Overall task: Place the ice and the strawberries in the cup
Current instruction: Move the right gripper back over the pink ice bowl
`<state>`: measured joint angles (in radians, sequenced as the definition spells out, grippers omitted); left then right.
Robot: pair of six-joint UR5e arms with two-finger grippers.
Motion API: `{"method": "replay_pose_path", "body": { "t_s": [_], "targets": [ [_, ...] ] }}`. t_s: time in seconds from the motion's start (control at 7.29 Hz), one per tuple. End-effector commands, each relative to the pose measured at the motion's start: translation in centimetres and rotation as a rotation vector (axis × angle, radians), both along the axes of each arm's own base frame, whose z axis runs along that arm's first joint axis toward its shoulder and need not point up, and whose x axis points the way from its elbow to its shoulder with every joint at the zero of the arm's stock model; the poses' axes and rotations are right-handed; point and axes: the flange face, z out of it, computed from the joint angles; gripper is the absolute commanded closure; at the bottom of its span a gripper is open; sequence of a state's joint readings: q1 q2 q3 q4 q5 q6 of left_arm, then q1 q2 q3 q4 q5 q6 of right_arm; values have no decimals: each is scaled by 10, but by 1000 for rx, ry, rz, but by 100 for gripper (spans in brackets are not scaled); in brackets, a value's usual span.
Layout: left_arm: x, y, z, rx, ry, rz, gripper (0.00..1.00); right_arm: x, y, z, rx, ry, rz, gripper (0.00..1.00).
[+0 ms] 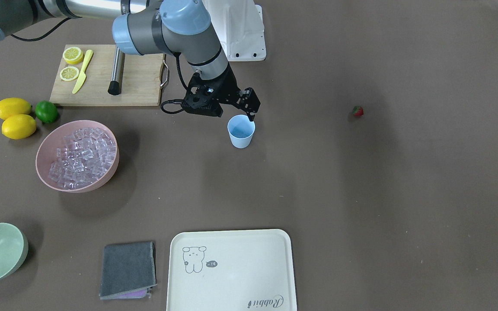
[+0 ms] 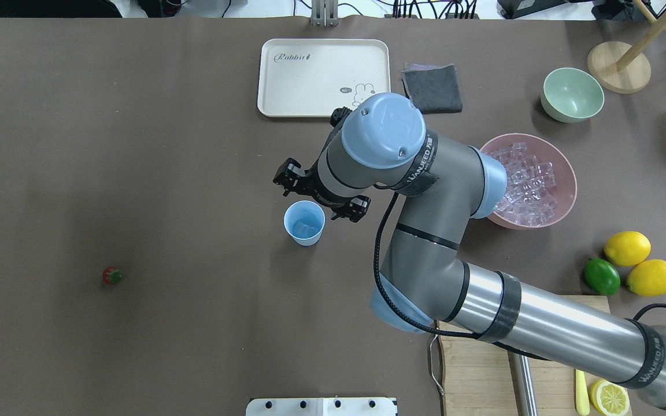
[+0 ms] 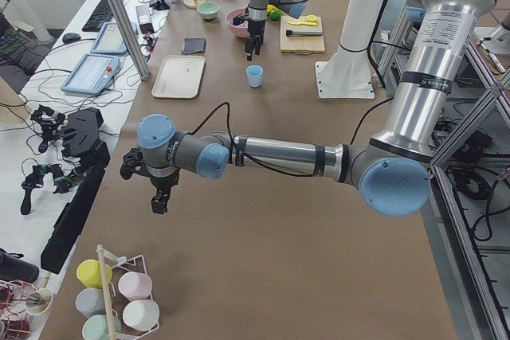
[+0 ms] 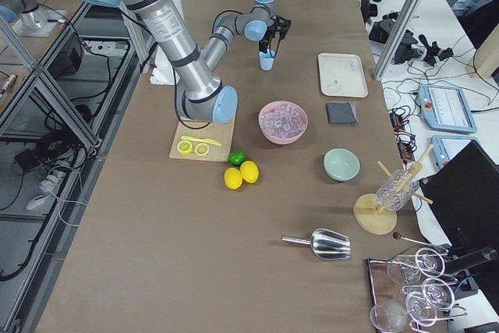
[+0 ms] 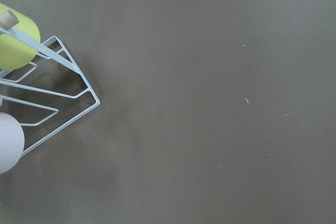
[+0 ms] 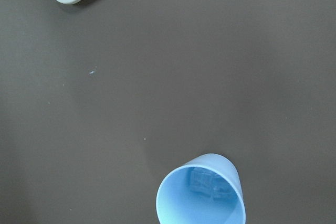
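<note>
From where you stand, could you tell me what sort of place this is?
Probably a robotics lab: a grey-and-blue robot arm over a brown-covered table, a white side desk with tablets, a pink bowl of ice cubes.

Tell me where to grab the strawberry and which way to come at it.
Pinch the strawberry across its red body, coming straight down from above. It is tiny and lies low on the table with nothing close, so a sideways approach would likely just push it; its green cap looks too small to hold.

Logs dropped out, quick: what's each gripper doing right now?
Left gripper: looks open, empty; it shows only in the side view.
Right gripper: looks open, empty, above the cup.
</note>
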<state>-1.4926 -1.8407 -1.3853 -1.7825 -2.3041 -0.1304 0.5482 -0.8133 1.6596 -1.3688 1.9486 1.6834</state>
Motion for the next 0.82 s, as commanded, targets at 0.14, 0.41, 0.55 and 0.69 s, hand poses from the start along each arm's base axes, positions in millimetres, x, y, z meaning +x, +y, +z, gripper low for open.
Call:
{"method": "replay_pose_path", "body": {
  "t_s": [0.14,0.41,0.55,0.69],
  "targets": [
    [0,0,0,-1,0,-1,2,92,-32,34,2,68,-41,6],
    [0,-1,-2,2,0,-1,2,143,-54,63,42,98,-105,6],
    [0,-1,-1,0,0,-1,2,162,-62,80,89,107,-145,7],
    [0,-1,-2,2,1,-2,2,172,-62,101,147,124,-195,8]
  ]
}}
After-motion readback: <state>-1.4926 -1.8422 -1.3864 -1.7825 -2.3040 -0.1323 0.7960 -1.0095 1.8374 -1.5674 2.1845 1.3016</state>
